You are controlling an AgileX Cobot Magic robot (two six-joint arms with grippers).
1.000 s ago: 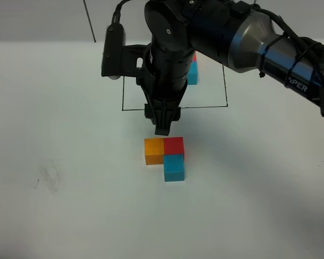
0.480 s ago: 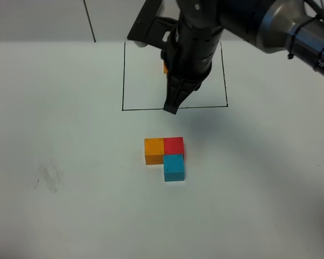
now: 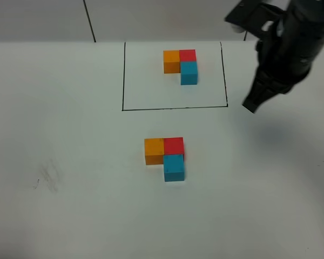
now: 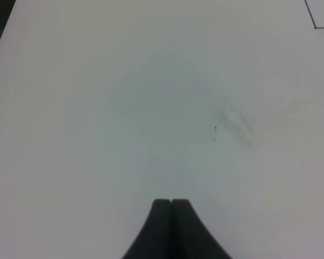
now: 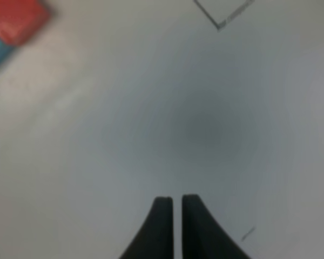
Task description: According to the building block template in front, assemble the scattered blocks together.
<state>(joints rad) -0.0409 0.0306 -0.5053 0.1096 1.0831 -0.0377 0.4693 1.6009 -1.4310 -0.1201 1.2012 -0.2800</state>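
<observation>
Right hand (image 3: 251,106) moved right; white table (image 3: 70,205), grey wall (image 3: 38,19).

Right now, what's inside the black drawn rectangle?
Inside the black rectangle sits only the building block template: orange, red and blue cubes joined in an L, off toward the far edge. The rest is bare table. Nothing covers it; the right gripper hangs outside.

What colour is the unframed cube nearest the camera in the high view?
Blue, sitting just below the red cube; the exterior high view shows it best.
</observation>
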